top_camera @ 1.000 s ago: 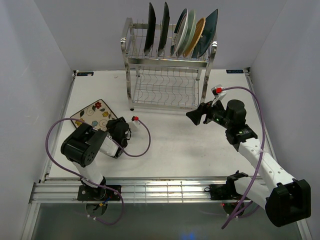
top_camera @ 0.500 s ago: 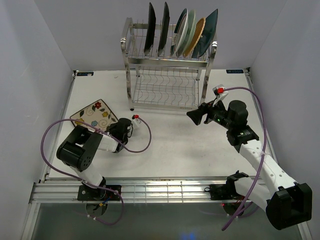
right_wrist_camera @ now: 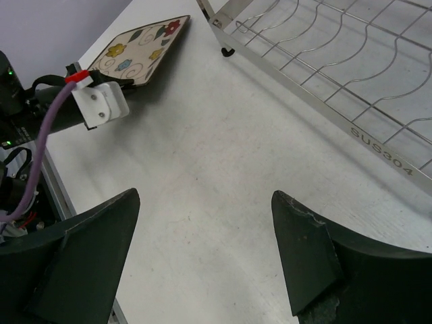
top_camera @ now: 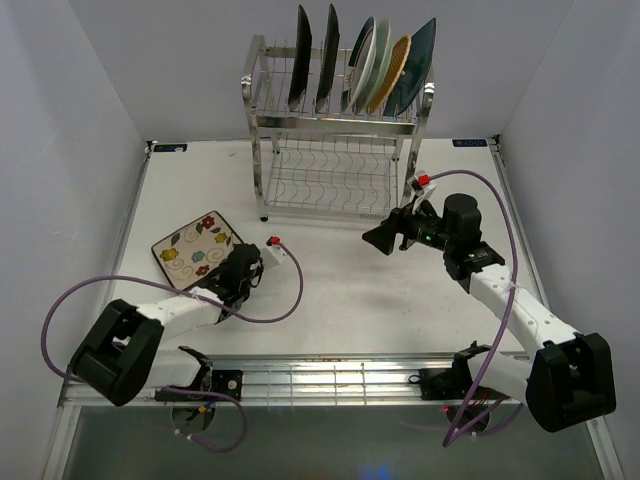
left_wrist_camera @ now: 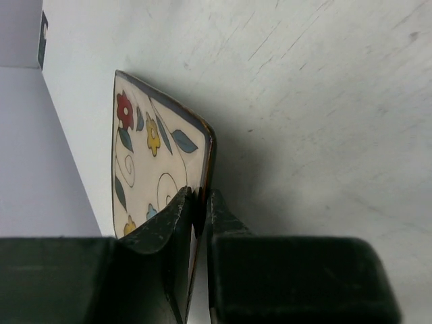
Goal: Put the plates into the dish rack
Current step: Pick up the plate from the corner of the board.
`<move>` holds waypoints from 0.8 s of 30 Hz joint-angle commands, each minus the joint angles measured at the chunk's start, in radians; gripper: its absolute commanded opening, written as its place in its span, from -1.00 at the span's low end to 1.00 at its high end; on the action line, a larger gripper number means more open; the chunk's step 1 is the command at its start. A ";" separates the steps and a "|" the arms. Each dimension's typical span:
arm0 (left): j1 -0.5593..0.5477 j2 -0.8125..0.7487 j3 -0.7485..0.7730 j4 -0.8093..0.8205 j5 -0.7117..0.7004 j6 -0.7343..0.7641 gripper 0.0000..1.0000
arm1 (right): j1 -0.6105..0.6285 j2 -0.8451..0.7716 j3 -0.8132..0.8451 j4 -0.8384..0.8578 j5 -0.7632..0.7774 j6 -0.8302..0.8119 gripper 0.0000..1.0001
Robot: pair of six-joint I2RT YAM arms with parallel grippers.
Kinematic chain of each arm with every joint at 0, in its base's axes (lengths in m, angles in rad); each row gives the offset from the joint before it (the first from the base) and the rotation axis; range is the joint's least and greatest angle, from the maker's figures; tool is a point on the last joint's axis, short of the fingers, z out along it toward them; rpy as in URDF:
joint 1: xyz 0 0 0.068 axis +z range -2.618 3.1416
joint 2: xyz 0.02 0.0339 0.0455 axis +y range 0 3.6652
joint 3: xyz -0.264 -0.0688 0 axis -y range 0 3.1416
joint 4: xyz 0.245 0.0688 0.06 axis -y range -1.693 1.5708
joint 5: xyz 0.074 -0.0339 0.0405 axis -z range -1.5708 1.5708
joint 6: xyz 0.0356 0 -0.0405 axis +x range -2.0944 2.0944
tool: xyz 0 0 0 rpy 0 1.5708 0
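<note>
Pale walls close off three sides of a scuffed white table (top_camera: 340, 290). At its far middle stands the dish rack (top_camera: 330, 185), a two-tier steel wire frame. Seven plates (top_camera: 378, 62) stand on edge in its upper slots: two dark ones to the left, then a tight group with a pale green, a woven orange-tan and a teal one at the right end. The lower shelf holds none.

On the left of the table, well apart from the rack, is the cream floral plate (top_camera: 193, 248), rectangular with a dark rim and red, yellow and blue flowers. The left end effector (top_camera: 243, 268) is clamped on its near right edge. The left wrist view shows the plate (left_wrist_camera: 145, 155) at a slant, with one black finger pressed on each face of the rim at the end effector (left_wrist_camera: 200, 199). Whether that edge is off the table cannot be told.

The right end effector (top_camera: 385, 238) hangs above the table just in front of the rack's lower right corner. Its fingers are spread wide with nothing between them (right_wrist_camera: 206, 202).
</note>
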 commanded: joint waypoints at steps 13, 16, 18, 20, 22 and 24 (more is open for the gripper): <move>-0.068 -0.271 0.161 -0.360 0.238 -0.237 -1.00 | 0.176 0.371 0.306 -0.015 -0.039 0.080 0.69; -0.070 -0.285 0.179 -0.388 0.250 -0.250 -1.00 | 0.229 0.433 0.365 -0.009 0.003 0.109 0.69; -0.071 -0.306 0.183 -0.397 0.252 -0.262 -1.00 | 0.250 0.450 0.380 0.014 0.027 0.130 0.73; -0.071 -0.339 0.183 -0.406 0.259 -0.273 -1.00 | 0.269 0.471 0.401 0.028 0.016 0.135 0.80; -0.071 -0.365 0.181 -0.411 0.278 -0.282 -1.00 | 0.274 0.493 0.411 0.034 0.007 0.150 0.85; -0.071 -0.403 0.183 -0.415 0.295 -0.296 -1.00 | 0.274 0.506 0.418 0.055 0.008 0.166 0.87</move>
